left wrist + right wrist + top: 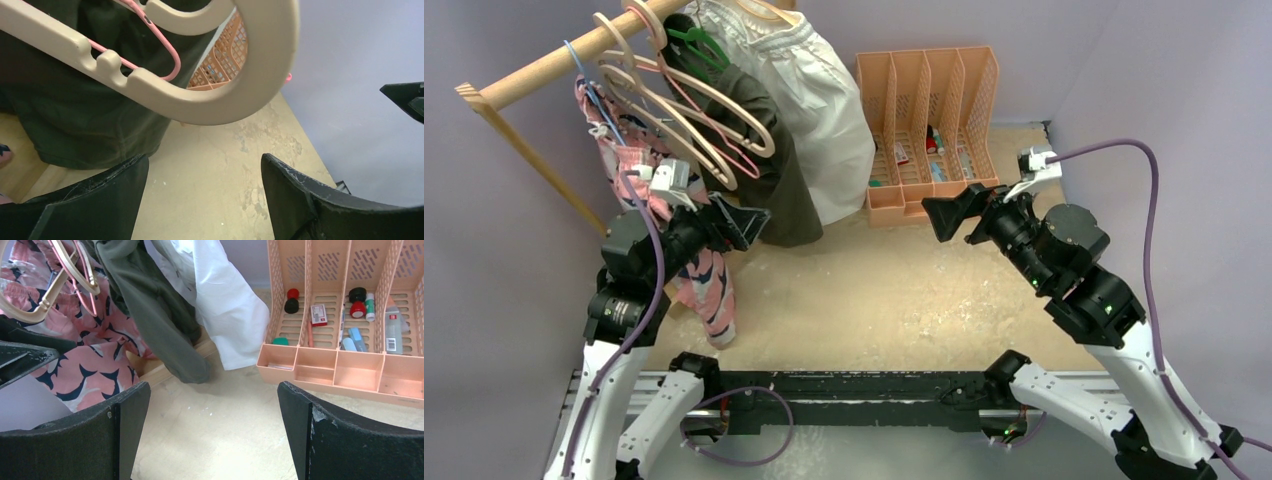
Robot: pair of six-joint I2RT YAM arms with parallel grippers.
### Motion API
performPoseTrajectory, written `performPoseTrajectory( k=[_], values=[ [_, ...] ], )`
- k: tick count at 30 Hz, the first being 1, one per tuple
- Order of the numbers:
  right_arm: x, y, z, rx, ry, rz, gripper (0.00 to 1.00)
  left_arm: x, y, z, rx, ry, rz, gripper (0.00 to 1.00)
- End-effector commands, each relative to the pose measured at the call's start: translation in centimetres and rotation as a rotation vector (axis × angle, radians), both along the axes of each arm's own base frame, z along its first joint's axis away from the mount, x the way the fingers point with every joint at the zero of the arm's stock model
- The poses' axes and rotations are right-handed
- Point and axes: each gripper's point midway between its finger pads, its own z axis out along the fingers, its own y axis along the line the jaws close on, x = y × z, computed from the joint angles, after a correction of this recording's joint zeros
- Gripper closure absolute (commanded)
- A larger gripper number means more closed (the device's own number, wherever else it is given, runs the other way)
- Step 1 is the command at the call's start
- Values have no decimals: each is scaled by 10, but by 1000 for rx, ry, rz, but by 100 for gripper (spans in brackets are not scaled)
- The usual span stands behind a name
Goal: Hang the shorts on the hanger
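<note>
The pink shark-print shorts (709, 290) hang at the far left under the wooden rail, draped down behind my left arm. They also show in the right wrist view (85, 365) and as a sliver in the left wrist view (4, 152). The thin light-blue wire hanger (592, 90) hangs on the rail just above the shorts. Its lower part is hidden in the fabric. My left gripper (744, 225) is open and empty beside the shorts, just under the beige hangers (200, 100); its jaws (205, 165) stand wide over bare table. My right gripper (949, 215) is open and empty at mid-table (214, 390).
The wooden rail (554, 65) carries beige plastic hangers (714, 120), a pink wire hanger (160, 45), a green hanger (694, 45), a dark olive garment (779, 190) and a white garment (824, 110). A peach desk organizer (929, 140) with small items stands at the back.
</note>
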Motion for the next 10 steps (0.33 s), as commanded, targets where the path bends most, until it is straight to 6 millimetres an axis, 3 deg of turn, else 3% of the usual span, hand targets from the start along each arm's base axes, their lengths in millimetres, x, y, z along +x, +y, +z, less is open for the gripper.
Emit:
performPoseTrajectory(
  k=[1, 10],
  values=[
    [0, 3, 20, 40, -53, 15, 0, 7, 9, 8, -15, -28, 67, 18],
    [-3, 1, 22, 47, -60, 16, 0, 9, 10, 8, -13, -30, 76, 18]
  ],
)
